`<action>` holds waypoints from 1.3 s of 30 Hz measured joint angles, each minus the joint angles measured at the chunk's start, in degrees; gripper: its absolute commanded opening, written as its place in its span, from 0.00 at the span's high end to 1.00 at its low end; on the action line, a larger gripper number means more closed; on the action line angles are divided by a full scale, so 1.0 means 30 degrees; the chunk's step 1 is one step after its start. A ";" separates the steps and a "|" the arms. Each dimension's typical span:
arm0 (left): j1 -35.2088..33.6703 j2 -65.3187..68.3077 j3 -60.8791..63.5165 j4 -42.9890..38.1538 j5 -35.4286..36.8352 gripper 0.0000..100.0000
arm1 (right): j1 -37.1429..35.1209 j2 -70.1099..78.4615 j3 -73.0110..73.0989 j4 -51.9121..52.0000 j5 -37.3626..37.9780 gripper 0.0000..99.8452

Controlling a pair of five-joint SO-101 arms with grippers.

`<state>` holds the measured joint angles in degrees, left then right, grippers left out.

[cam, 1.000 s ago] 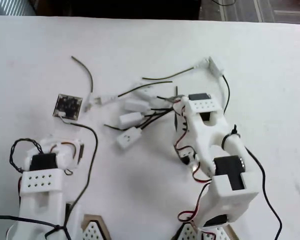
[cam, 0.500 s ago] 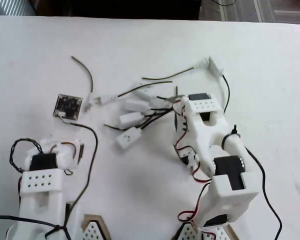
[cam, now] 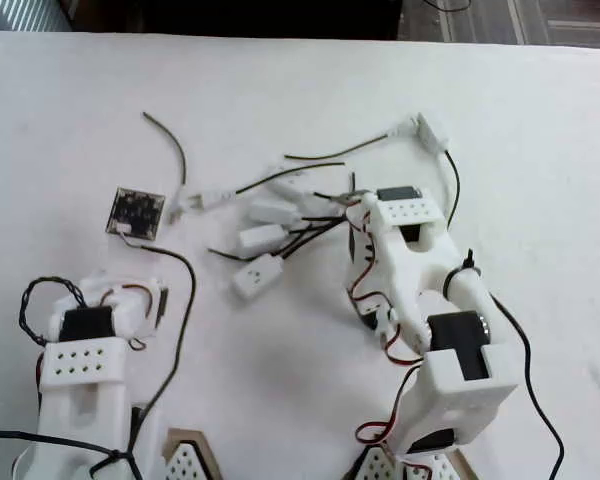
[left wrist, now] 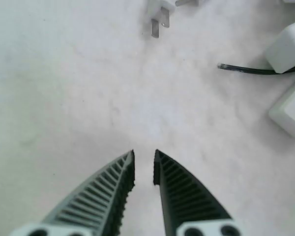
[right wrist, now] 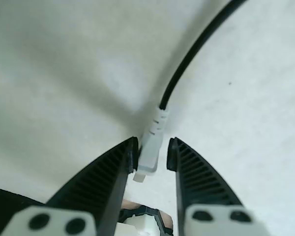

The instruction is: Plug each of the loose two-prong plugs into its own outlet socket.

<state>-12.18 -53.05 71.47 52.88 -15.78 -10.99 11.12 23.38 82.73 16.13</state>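
Two risks stand out. The right gripper [right wrist: 151,145] is open around a plug [right wrist: 148,157] just beside the sockets [cam: 263,275], on the side away from the left arm. The white body lies between the fingertips, not gripped. A pinch by the tips alone could let the plug swivel or slip out once its cord [right wrist: 196,49] goes taut. That cord seems to run into the tangle of wires at the sockets, so a pull may drag a socket along rather than free the plug. Which way the prongs face cannot be made out, and a straight push might meet a socket with the wrong end.

The sockets look light and lie unfixed, so one would probably skid away under a push unless braced. Nothing braces them at present. The left gripper [left wrist: 143,153] has its fingers a little apart with nothing between them, over bare table [left wrist: 64,73] near the sockets, on the far side from the right gripper. A loose plug [left wrist: 160,10] lies beyond it, prongs bare, also near the sockets on that side and not yet seated.

Against the earlier frames almost nothing differs: the sockets and the loose plug lie as they did, and the left arm is unmoved. The right arm has shifted by no more than a hair.
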 measured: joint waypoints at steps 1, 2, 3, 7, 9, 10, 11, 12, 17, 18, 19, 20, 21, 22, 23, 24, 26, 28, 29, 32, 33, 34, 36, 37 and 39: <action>0.0000 0.0000 0.0000 0.0000 0.0000 0.92 | 0.0000 0.0000 0.0000 0.0000 0.0000 0.90; 0.0000 0.0000 0.0000 0.0000 0.0000 0.92 | 0.0000 0.0000 0.0000 0.0000 0.0000 0.90; 0.0000 0.0000 0.0000 0.0000 0.0000 0.92 | 0.0000 0.0000 0.0000 0.0000 0.0000 0.90; 0.0000 0.0000 0.0000 0.0000 0.0000 0.92 | 0.0000 0.0703 0.0000 0.0000 0.0000 0.90; 0.0000 0.0000 0.0000 0.0000 0.0000 0.92 | 0.0000 0.0762 -0.0029 0.0117 0.0000 0.90; 0.0000 0.0000 0.0000 0.0000 0.0000 0.92 | 0.0000 0.0762 -0.0059 0.0176 0.0000 0.90; 0.0000 0.0000 0.0000 0.0000 0.0000 0.92 | 0.0000 0.0762 -0.0059 0.0205 0.0000 0.90; 0.0000 0.0000 0.0000 0.0000 0.0000 0.92 | 0.0000 0.0762 -0.0059 0.0264 0.0000 0.91; 0.0000 0.0000 0.0000 0.0000 0.0000 0.92 | 0.0000 0.0762 -0.0059 0.0322 0.0000 0.98; 0.0000 0.0000 0.0000 0.0000 0.0000 0.92 | 0.0000 0.0762 -0.0059 0.0322 0.0000 0.98; 0.0000 0.0000 0.0000 0.0000 0.0000 0.92 | 0.0000 0.0762 -0.0059 0.0322 0.0000 0.98; 0.0000 0.0000 0.0000 0.0000 0.0000 0.92 | 0.0029 0.0762 -0.0059 0.0322 -0.0029 0.98; 0.0000 0.0000 0.0000 0.0000 0.0000 0.92 | 0.0029 0.0762 -0.0059 0.0322 -0.0029 0.98; 0.0000 0.0000 0.0000 0.0000 0.0000 0.92 | 0.0029 0.0703 -0.0059 0.0322 -0.0029 0.98; 0.0000 0.0000 0.0000 0.0000 0.0000 0.92 | 0.0029 0.0527 -0.0059 0.0381 -0.0029 0.98; 0.0000 0.0000 0.0000 0.0000 0.0000 0.92 | 0.0029 0.0147 -0.0059 0.0586 -0.0029 0.98; 0.0000 0.0000 0.0000 0.0000 0.0000 0.92 | 0.0029 -0.1055 -0.0059 0.1143 0.0000 0.98; 0.0000 0.0000 0.0000 0.0000 0.0000 0.92 | -0.0029 -0.2725 -0.0059 0.1817 0.0000 0.98; 0.0000 0.0000 0.0000 0.0000 0.0000 0.92 | -0.0029 -0.3722 -0.0059 0.2110 0.0000 0.98; 0.0000 0.0000 0.0000 0.0000 0.0000 0.92 | -0.0029 -0.6886 -0.0059 0.2608 0.0000 0.98; 0.0000 0.0000 0.0000 0.0000 0.0000 0.92 | -0.0029 -0.7824 -0.0059 0.2637 0.0000 0.98; 0.0000 0.0000 0.0000 -0.0176 0.0000 0.92 | -0.0029 -0.8733 -0.0059 0.2637 0.0000 0.98; 0.0000 0.0000 0.0000 -0.0850 0.0000 0.92 | -0.0029 -1.0286 -0.0029 0.2725 0.0000 0.98; 0.0000 0.0000 0.0000 -0.1289 0.0000 0.92 | -0.0147 -1.0901 -0.0029 0.2696 0.0000 0.98; 0.0000 0.0000 -0.0117 -0.1905 0.0000 0.92 | -0.0645 -1.1956 0.0059 0.2286 0.0000 0.98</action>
<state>-12.18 -53.05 71.12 47.16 -15.78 -12.92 -24.75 23.56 89.58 16.13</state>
